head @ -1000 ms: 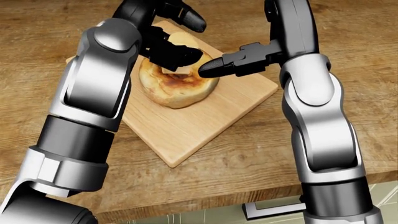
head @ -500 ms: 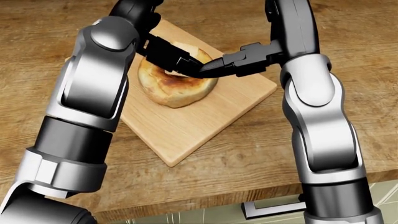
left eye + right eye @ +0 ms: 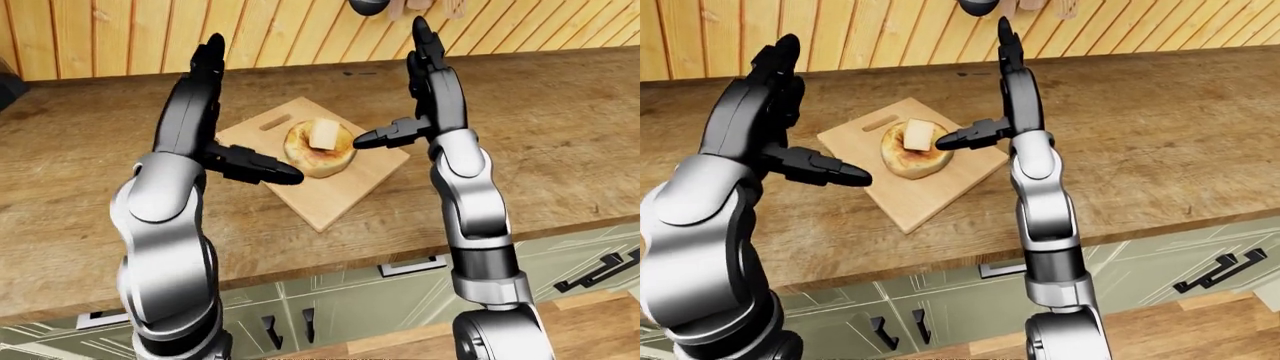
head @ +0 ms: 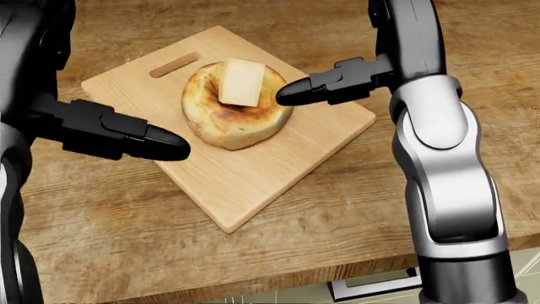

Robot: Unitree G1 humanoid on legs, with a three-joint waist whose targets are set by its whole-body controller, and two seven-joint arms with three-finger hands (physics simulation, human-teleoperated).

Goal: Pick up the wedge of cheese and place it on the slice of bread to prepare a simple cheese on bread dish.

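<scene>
Left-eye view. Both arms stand raised over the wooden bench point(image 3: 560, 135). The left hand point(image 3: 205, 112) and right hand point(image 3: 425, 90) flank a cutting board point(image 3: 330, 199), fingers spread and grasping nothing, each thumb jutting inward. The slice of bread point(image 3: 318, 154) lies on the board and bears the wedge of cheese point(image 3: 322, 135).

Head view. The pale cheese rests on the browned top of the bread, toward its upper edge, apart from both hands. The right thumb tip hovers near the bread's right rim; whether it touches cannot be told. The left thumb hangs over the board's left part, apart from the bread.

Right-eye view. Green cabinet drawers point(image 3: 940, 300) show below the bench edge. Judged from this layout, placement is done; the step in hand is release, and the next move calls only for drawing both hands clear without nudging the cheese.
</scene>
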